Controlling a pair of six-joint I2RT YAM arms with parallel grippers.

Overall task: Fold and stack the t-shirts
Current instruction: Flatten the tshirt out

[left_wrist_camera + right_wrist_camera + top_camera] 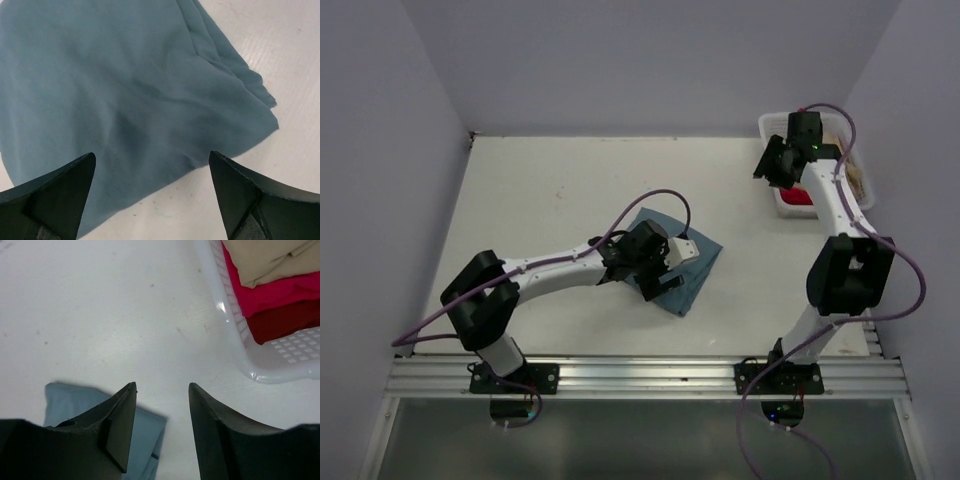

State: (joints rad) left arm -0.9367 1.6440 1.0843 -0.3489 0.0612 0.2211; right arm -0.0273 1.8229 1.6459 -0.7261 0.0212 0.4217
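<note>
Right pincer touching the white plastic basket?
Apart. Right wrist view: bare white table shows between the open right pincer and the white plastic basket.

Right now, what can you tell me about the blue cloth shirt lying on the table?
The teal-blue soft cloth t-shirt is folded into a rough rectangle. It lies flat and at a slant on the white table, near its middle. Layered edges show at one corner, and the top has mild wrinkles. The left gripper hangs over it with its fingers spread wide. They do not touch the cloth.
</note>
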